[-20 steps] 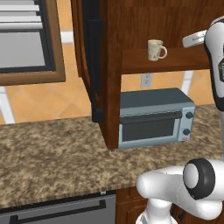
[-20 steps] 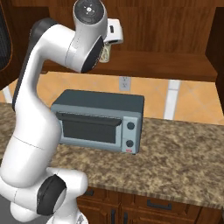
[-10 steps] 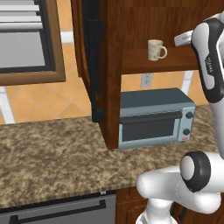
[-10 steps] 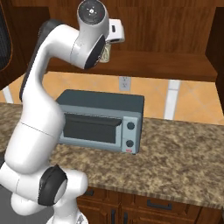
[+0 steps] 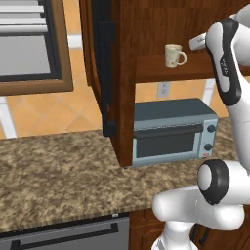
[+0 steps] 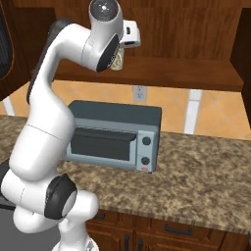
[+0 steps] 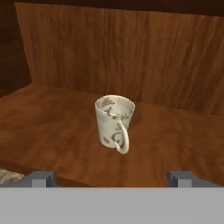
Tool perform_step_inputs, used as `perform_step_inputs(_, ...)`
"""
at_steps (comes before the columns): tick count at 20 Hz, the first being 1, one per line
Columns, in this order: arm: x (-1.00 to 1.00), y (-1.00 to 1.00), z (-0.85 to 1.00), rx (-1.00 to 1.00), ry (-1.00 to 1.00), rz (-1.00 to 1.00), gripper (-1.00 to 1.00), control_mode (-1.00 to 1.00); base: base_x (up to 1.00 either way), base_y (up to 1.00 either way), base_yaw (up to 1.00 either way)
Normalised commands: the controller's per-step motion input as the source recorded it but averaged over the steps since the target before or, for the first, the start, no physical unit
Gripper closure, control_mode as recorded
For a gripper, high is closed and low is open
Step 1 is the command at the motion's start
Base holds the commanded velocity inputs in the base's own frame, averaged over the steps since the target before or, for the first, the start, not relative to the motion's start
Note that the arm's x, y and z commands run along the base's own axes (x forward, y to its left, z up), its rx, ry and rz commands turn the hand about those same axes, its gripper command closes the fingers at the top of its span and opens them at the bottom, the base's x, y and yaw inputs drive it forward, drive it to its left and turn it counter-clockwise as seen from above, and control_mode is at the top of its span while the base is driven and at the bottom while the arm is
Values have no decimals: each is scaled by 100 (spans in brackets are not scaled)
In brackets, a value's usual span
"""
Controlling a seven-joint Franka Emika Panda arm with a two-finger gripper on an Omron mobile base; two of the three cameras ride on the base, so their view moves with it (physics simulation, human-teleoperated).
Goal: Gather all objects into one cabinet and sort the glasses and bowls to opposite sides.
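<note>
One of the glasses, a cream mug [image 7: 113, 122] with a loop handle turned toward me, stands upright on the cabinet's shelf board [image 7: 48, 131]. My gripper [image 7: 112, 179] is open, level with the shelf's front edge and a short way from the mug, with nothing between its fingertips. From the left base the mug [image 5: 174, 55] sits on the shelf [image 5: 161, 71] just left of my hand. From the right base my arm covers most of the mug [image 6: 117, 61]. The bowls are out of view.
The cabinet's door [image 5: 105, 73] with its black bar handle hangs open at the left of the shelf. A grey-blue toaster oven [image 5: 171, 134] [image 6: 115, 135] sits on the speckled stone counter [image 5: 58, 171] under the shelf. The shelf runs bare to the right [image 6: 186, 76].
My hand has moved a little closer to the mug along the shelf front, and the upper arm has swung with it. The mug has stayed put and the jaws stay wide.
</note>
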Motion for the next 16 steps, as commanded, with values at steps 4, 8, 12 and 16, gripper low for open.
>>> perform_step_inputs(4,9,0,-20,0,0,0,-100,-100,0,0,0)
perform_step_inputs(8,7,0,-29,-1,0,0,-100,-100,0,0,0)
perform_step_inputs(12,21,0,-3,0,0,0,-100,-100,0,0,0)
perform_step_inputs(16,40,0,0,0,0,-1,-100,-100,0,0,0)
